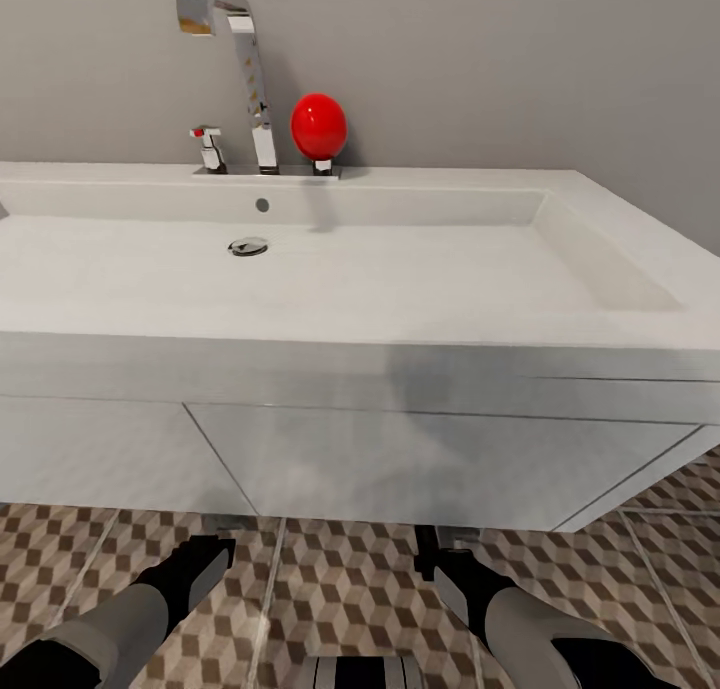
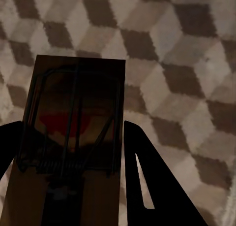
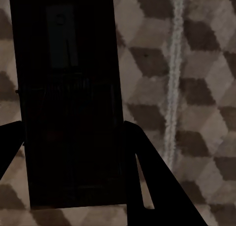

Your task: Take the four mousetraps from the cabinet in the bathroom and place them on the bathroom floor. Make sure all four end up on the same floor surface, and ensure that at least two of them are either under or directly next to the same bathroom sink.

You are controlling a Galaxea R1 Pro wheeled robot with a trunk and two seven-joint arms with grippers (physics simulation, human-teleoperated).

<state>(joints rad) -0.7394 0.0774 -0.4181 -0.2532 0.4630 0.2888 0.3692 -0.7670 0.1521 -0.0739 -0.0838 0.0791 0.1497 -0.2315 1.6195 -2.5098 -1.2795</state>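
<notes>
The white bathroom sink (image 1: 420, 269) with its chrome faucet (image 1: 252, 79) sits on a white vanity (image 1: 400, 459) straight ahead. Both arms reach low toward the patterned bathroom floor (image 1: 340, 594) under the vanity's front edge. My left gripper (image 1: 218, 544) (image 2: 71, 132) is shut on a tan mousetrap (image 2: 78, 98) with dark wire parts, close above the tiles. In deep shadow, a second mousetrap (image 3: 64, 88) sits in my right gripper (image 1: 432, 551) (image 3: 71, 132), which is shut on it. The cabinet is in view.
A red rounded object (image 1: 319, 126) stands on the sink's back ledge beside the faucet, against a grey wall. The vanity's lower edge hangs just over both grippers. A pale grout line (image 3: 173, 78) runs across the tiles by the right gripper.
</notes>
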